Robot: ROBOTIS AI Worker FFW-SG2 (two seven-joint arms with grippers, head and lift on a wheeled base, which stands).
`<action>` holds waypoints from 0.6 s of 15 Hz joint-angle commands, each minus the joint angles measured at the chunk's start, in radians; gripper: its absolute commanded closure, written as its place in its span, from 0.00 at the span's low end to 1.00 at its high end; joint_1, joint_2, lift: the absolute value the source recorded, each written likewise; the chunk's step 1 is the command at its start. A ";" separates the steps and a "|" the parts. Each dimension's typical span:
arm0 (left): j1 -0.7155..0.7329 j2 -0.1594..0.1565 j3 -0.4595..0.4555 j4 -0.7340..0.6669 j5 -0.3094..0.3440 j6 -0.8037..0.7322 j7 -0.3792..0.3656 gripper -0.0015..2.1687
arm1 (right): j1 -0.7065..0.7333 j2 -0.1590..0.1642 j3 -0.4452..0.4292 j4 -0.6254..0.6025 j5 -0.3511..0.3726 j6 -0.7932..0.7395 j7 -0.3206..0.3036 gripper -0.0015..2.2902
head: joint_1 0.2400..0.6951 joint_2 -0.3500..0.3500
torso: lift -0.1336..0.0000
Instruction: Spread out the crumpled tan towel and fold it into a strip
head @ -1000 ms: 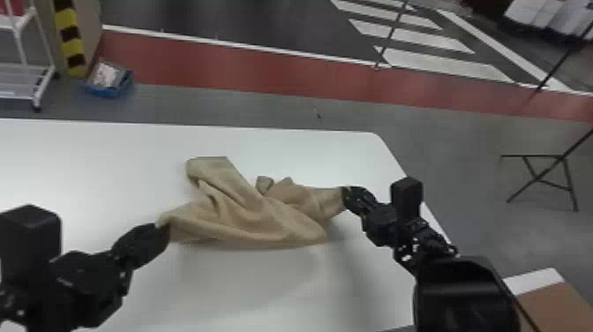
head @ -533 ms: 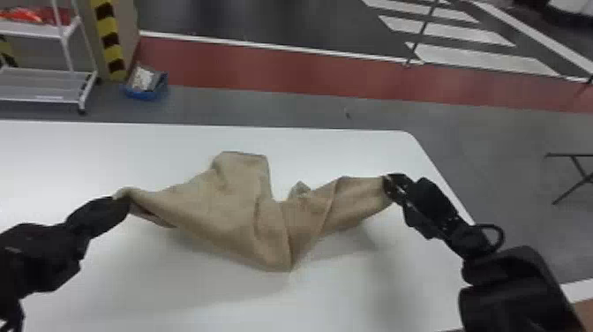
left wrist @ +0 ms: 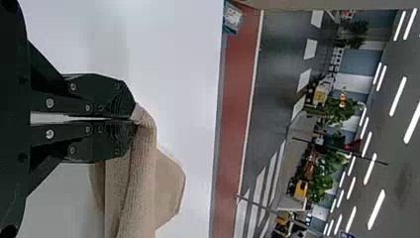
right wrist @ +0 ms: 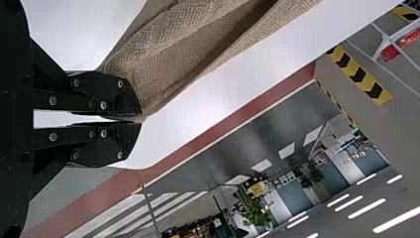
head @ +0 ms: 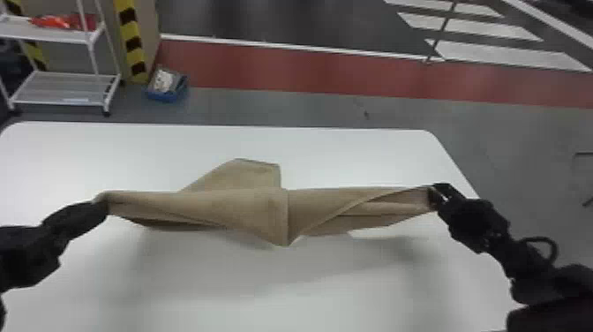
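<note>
You have the towel [head: 238, 207] stretched over the table [head: 282, 287], its ends pinched in your left end effector [head: 104, 205] and right end effector [head: 436, 195], the latter near the right edge. Beyond the far edge, a blue bin [head: 161, 96] holds something white [head: 163, 80].

Pinched bits of the towel [head: 251, 207] are lost between the tips of the left gripper [head: 103, 205] and the right gripper [head: 434, 195] — underside hidden too, layers past counting from where I stand. The left arm [head: 26, 251] and right arm [head: 512, 256] run off the head view's edges, as does the table's [head: 264, 282] near side; both wrist views crop the towel. Farther off — white rack [head: 61, 88] cut at top and left, red-orange stuff [head: 53, 21] a blur, pale contents [head: 163, 81] of the blue bin [head: 165, 96] unclear.
</note>
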 commanded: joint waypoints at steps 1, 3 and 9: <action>0.011 -0.003 0.006 -0.001 0.001 0.024 -0.006 0.00 | 0.069 0.000 -0.035 -0.044 -0.001 -0.060 0.022 0.46 | 1.00 0.21 | 0.07; 0.009 -0.003 0.013 -0.011 0.001 0.049 -0.012 0.01 | 0.129 0.001 -0.050 -0.074 -0.002 -0.106 0.027 0.46 | 1.00 0.20 | 0.07; -0.031 -0.003 -0.080 -0.026 -0.007 0.144 -0.029 0.02 | 0.204 0.034 -0.063 -0.142 -0.001 -0.103 0.030 0.46 | 1.00 0.20 | 0.07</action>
